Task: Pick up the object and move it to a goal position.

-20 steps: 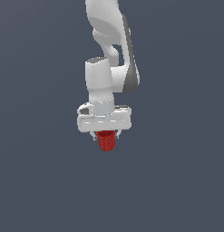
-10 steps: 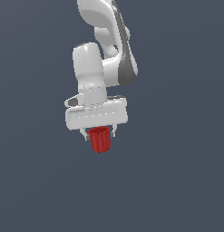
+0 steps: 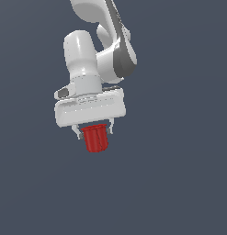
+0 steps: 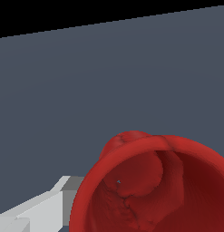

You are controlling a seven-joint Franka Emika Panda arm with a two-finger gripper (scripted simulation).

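The object (image 3: pixel 95 138) is a small red cup-like cylinder with a slightly wider rim, hanging in the air under the white hand. My gripper (image 3: pixel 94 130) is shut on its upper part, a short finger showing on either side of the rim. In the wrist view the object (image 4: pixel 154 186) fills the lower right of the frame close up, its open red inside facing the camera, with one white finger (image 4: pixel 45 208) beside it. The other finger is hidden there.
Only a flat grey-blue ground (image 4: pixel 109 68) shows around the arm, with a black band beyond its far edge in the wrist view. No goal marker is visible.
The arm has carried the object toward the camera and to the exterior view's left; hand and cup look larger now. The grip on the cup is unchanged.
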